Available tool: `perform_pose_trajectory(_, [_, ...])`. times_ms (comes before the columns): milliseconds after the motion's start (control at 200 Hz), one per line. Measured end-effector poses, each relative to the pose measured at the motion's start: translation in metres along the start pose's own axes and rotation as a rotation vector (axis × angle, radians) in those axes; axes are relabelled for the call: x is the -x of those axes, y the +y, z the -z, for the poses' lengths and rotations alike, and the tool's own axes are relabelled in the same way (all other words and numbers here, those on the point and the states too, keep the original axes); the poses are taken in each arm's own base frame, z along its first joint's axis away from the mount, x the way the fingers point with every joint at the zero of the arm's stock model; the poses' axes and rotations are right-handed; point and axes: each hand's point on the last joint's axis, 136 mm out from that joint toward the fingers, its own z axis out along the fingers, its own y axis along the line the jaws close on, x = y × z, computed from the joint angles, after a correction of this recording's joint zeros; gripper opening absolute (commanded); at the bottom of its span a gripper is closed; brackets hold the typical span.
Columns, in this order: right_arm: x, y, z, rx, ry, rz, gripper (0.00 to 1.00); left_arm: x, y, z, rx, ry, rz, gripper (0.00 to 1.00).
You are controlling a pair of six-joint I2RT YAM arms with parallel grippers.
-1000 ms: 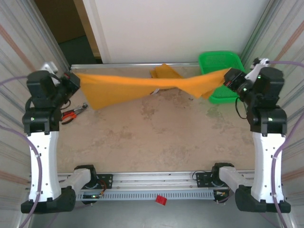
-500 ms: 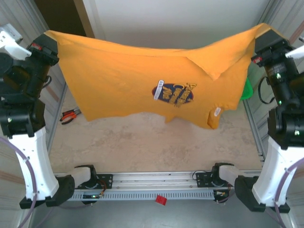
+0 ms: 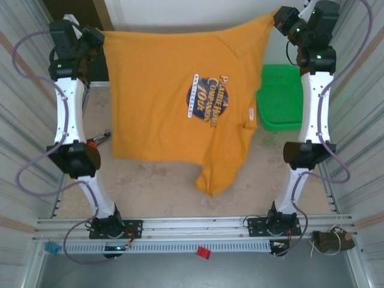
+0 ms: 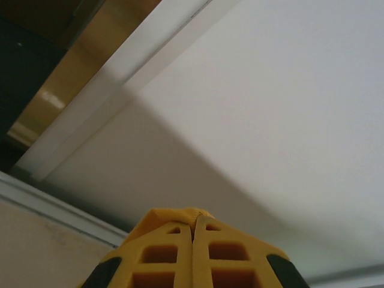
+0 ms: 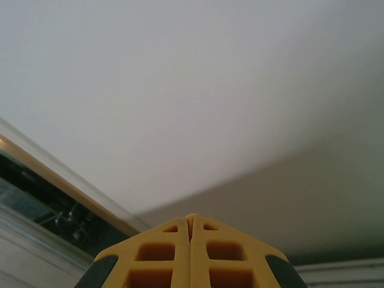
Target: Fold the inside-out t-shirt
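The mustard inside-out t-shirt (image 3: 162,96) hangs spread in the air between both raised arms, its dark print (image 3: 209,101) facing the top camera and a small white label (image 3: 250,110) near its right edge. My left gripper (image 3: 99,37) is shut on the shirt's upper left corner. At the upper right corner my right gripper (image 3: 281,17) is shut on the cloth. A bit of orange fabric (image 4: 180,215) bulges past the left gripper (image 4: 195,227); a sliver of cloth (image 5: 191,217) sits between the shut tips of the right gripper (image 5: 191,225). The shirt's lower end droops to a point (image 3: 210,183) above the table.
A green plastic basket (image 3: 281,99) sits at the back right of the table, partly behind the shirt. Red-handled pliers (image 3: 99,140) lie at the left near the left arm. The beige tabletop (image 3: 162,186) is bare in front. Metal walls close both sides.
Both arms have swung forward and slightly up, opening the shirt in the air into a hanging spread. The shirt has gone from a twisted band to a full open sheet.
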Motion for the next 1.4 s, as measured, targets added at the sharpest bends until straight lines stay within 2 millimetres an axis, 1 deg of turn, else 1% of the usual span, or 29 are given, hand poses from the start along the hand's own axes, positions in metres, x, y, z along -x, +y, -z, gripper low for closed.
perform_pose_trajectory(40, [0.001,-0.002,-0.006,0.012,-0.006,-0.021,0.00,0.004,-0.003,-0.008,-0.021,-0.006,0.012,0.00])
perform_pose_trajectory(70, [0.002,-0.003,-0.007,0.018,-0.009,-0.037,0.00,0.009,-0.009,-0.011,-0.042,-0.016,0.015,0.00])
perform_pose_trajectory(135, [0.006,-0.001,-0.007,0.031,-0.018,-0.061,0.00,0.019,-0.023,-0.010,-0.088,-0.038,0.023,0.00])
perform_pose_trajectory(190, [0.012,0.002,-0.004,0.044,-0.034,-0.067,0.00,0.027,-0.035,-0.002,-0.121,-0.054,0.030,0.00])
perform_pose_trajectory(271, [0.022,0.011,0.004,0.063,-0.060,-0.064,0.00,0.039,-0.054,0.016,-0.170,-0.081,0.026,0.00])
perform_pose_trajectory(361, [0.030,0.019,0.018,0.075,-0.071,-0.058,0.00,0.047,-0.065,0.037,-0.195,-0.102,0.016,0.00])
perform_pose_trajectory(391, [0.032,0.021,0.024,0.075,-0.071,-0.057,0.00,0.047,-0.066,0.045,-0.196,-0.102,0.014,0.00])
perform_pose_trajectory(456, [0.031,0.025,0.038,0.068,-0.064,-0.057,0.00,0.040,-0.065,0.060,-0.190,-0.087,0.014,0.00])
perform_pose_trajectory(521, [0.025,0.028,0.052,0.057,-0.052,-0.058,0.00,0.025,-0.058,0.072,-0.175,-0.065,0.013,0.00])
perform_pose_trajectory(561, [0.018,0.026,0.060,0.046,-0.041,-0.059,0.00,0.013,-0.049,0.079,-0.159,-0.050,0.016,0.00])
perform_pose_trajectory(596, [0.005,0.022,0.070,0.031,-0.020,-0.061,0.00,0.001,-0.039,0.083,-0.144,-0.030,0.023,0.00])
perform_pose_trajectory(641, [-0.011,0.015,0.082,0.009,0.003,-0.067,0.00,-0.018,-0.022,0.087,-0.112,0.001,0.034,0.00])
perform_pose_trajectory(691, [-0.034,0.003,0.097,-0.024,0.036,-0.077,0.00,-0.041,0.000,0.089,-0.078,0.038,0.046,0.00])
perform_pose_trajectory(716, [-0.051,-0.007,0.106,-0.048,0.060,-0.085,0.00,-0.055,0.014,0.089,-0.054,0.059,0.056,0.00])
perform_pose_trajectory(726, [-0.054,-0.009,0.108,-0.051,0.061,-0.085,0.00,-0.060,0.019,0.090,-0.047,0.067,0.058,0.00])
perform_pose_trajectory(837, [-0.130,-0.050,0.147,-0.154,0.163,-0.135,0.00,-0.127,0.086,0.096,0.075,0.179,0.117,0.00])
perform_pose_trajectory(877, [-0.163,-0.065,0.165,-0.204,0.215,-0.150,0.00,-0.153,0.110,0.102,0.124,0.223,0.139,0.00])
perform_pose_trajectory(912, [-0.186,-0.074,0.179,-0.239,0.254,-0.155,0.00,-0.173,0.127,0.110,0.162,0.259,0.152,0.00])
perform_pose_trajectory(967, [-0.224,-0.086,0.207,-0.292,0.316,-0.164,0.00,-0.199,0.147,0.125,0.209,0.304,0.166,0.00])
perform_pose_trajectory(1017, [-0.250,-0.094,0.231,-0.331,0.362,-0.177,0.00,-0.220,0.160,0.143,0.247,0.334,0.173,0.00])
perform_pose_trajectory(1092, [-0.278,-0.107,0.264,-0.396,0.399,-0.196,0.00,-0.243,0.171,0.170,0.282,0.348,0.169,0.00])
perform_pose_trajectory(1212, [-0.311,-0.122,0.303,-0.485,0.455,-0.228,0.00,-0.279,0.187,0.209,0.339,0.375,0.163,0.00])
perform_pose_trajectory(1277, [-0.324,-0.127,0.318,-0.526,0.484,-0.249,0.00,-0.298,0.200,0.227,0.382,0.393,0.165,0.00])
perform_pose_trajectory(1343, [-0.330,-0.129,0.329,-0.556,0.502,-0.256,0.00,-0.315,0.216,0.245,0.440,0.410,0.178,0.00])
perform_pose_trajectory(1398, [-0.334,-0.130,0.336,-0.575,0.513,-0.258,0.00,-0.324,0.226,0.258,0.478,0.415,0.190,0.00])
